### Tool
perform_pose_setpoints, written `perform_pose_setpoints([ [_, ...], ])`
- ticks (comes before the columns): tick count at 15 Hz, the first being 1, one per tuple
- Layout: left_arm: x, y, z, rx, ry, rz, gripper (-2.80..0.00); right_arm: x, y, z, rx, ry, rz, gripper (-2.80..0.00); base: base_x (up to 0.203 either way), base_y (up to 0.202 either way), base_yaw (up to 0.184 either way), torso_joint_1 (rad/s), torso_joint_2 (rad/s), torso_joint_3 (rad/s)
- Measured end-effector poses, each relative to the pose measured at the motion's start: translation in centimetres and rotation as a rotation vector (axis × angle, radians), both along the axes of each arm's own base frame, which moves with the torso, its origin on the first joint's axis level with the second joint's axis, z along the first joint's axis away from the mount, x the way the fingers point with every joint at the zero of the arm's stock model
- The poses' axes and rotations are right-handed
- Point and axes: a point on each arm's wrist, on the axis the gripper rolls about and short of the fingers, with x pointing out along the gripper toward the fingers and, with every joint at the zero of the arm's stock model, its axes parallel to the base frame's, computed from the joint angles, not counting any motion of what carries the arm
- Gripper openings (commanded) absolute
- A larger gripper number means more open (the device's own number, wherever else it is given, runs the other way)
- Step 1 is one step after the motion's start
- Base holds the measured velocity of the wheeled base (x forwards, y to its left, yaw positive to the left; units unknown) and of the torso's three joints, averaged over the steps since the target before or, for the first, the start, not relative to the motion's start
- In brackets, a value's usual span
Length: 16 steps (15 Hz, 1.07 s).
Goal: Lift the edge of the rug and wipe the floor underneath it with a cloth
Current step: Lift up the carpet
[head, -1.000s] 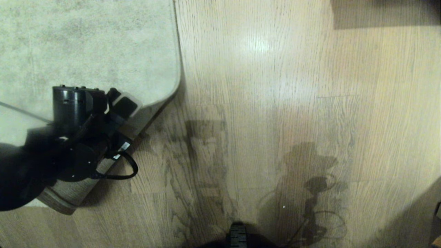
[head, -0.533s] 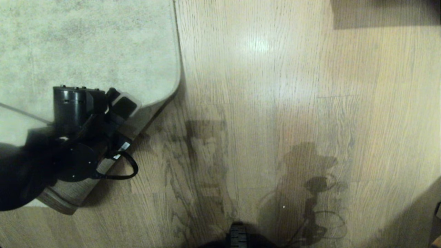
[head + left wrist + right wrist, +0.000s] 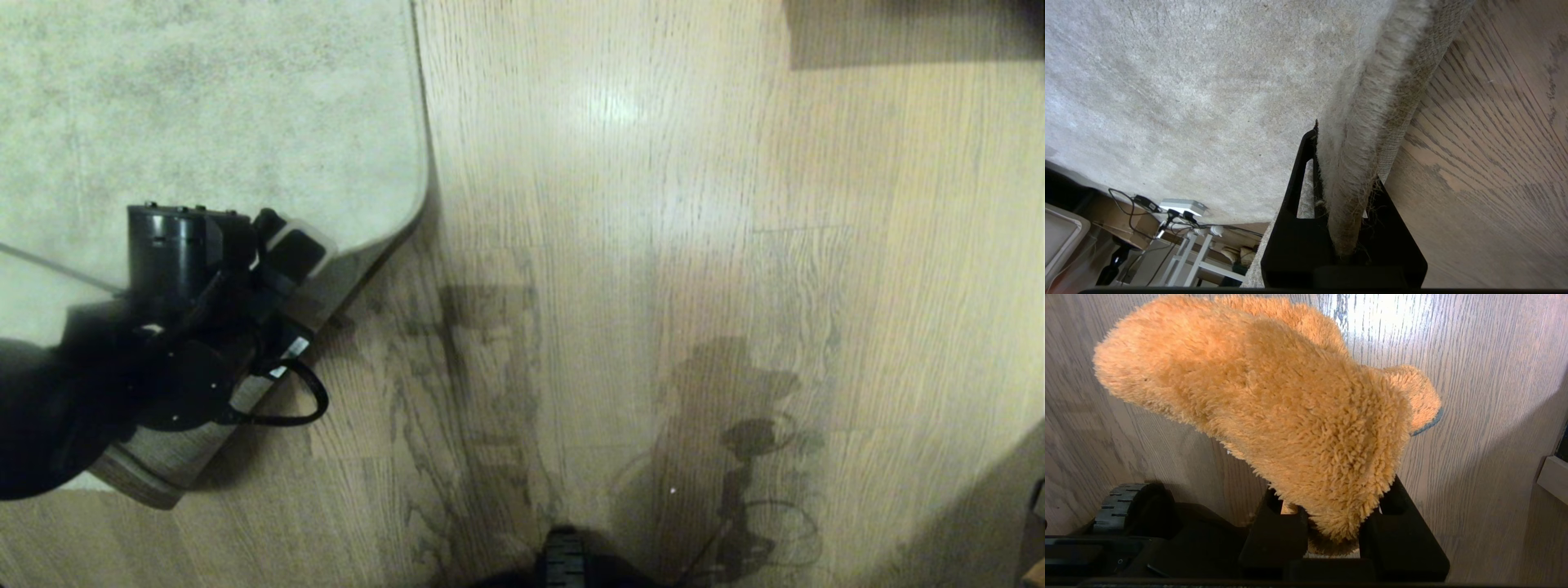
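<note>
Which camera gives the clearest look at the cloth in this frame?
The right wrist view: the orange cloth fills it, pinched in the right gripper above the floor. The head view and the left wrist view show nothing of it; they show the left gripper clamping the rug edge.

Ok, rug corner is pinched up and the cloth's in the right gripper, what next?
Probably swing the right gripper, shut on the orange cloth, in under the raised rug edge. The left gripper holds it off the floor, and the right arm isn't in the head view.
</note>
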Motion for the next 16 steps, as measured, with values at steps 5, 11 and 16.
perform_pose_setpoints([
  [5,-0.06,0.00,-0.08,0.000,0.003,-0.001,-2.80,0.00,0.00,0.00,0.000,0.000,0.000,-2.80,0.001,0.067,-0.006,0.001,0.00,0.003],
  [11,-0.09,0.06,-0.07,-0.004,-0.002,-0.001,-2.80,0.00,0.00,0.00,0.000,0.000,0.000,-2.80,0.000,0.191,-0.004,0.000,0.00,0.002],
  [16,-0.15,0.10,-0.07,-0.003,-0.001,0.001,-2.80,0.00,0.00,0.00,0.000,0.000,0.000,-2.80,0.000,0.189,-0.003,0.002,0.00,0.004],
])
